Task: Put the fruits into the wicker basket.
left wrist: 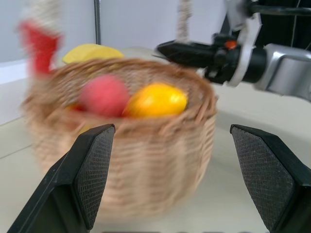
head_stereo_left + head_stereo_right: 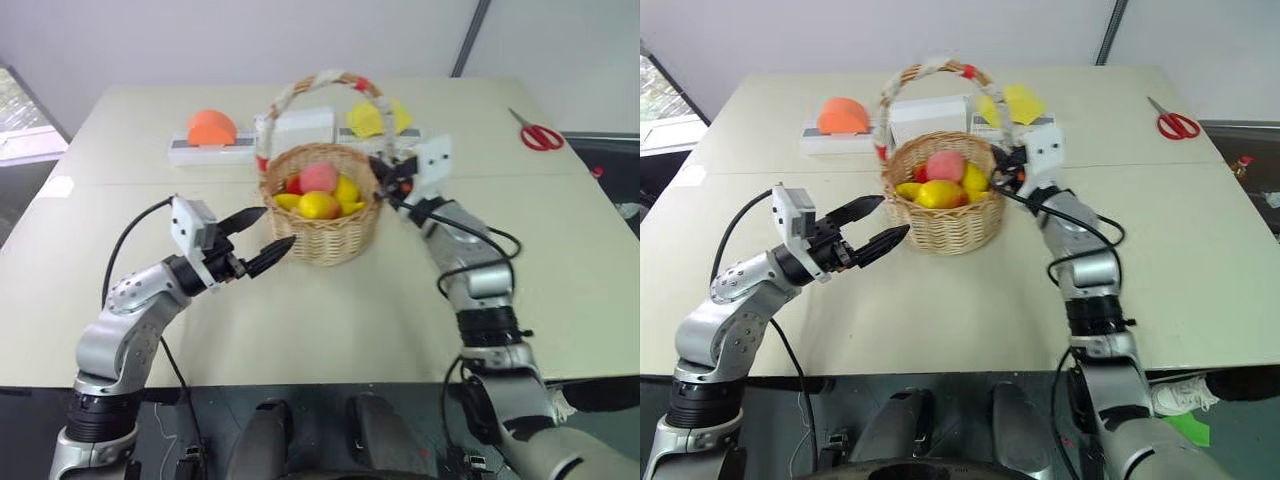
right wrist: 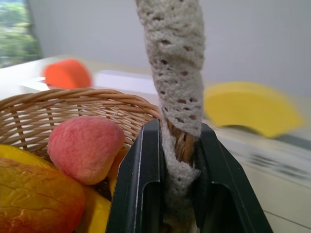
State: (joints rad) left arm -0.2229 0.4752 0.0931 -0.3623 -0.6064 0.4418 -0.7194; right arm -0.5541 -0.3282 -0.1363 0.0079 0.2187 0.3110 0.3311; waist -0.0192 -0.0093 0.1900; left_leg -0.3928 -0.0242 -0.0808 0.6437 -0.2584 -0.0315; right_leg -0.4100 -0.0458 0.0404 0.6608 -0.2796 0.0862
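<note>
Wicker basket (image 2: 325, 215) near table (image 2: 300, 320) centre, holding peach (image 2: 319, 177), mango (image 2: 318, 205), banana (image 2: 287, 201), a lemon-like fruit (image 2: 347, 189) and a small red fruit (image 2: 294, 185). Right gripper (image 3: 177, 160) at 3 o'clock of the basket, pressed together on the handle (image 3: 175, 63) base by the rim. Left gripper (image 2: 258, 238) at 8 o'clock, spread wide, just beside the basket wall, holding nothing. Beyond: orange half-disc (image 2: 211, 127) at 11 o'clock, yellow fan shape (image 2: 372, 117) at 1 o'clock, scissors (image 2: 538, 133) far out at 2 o'clock.
</note>
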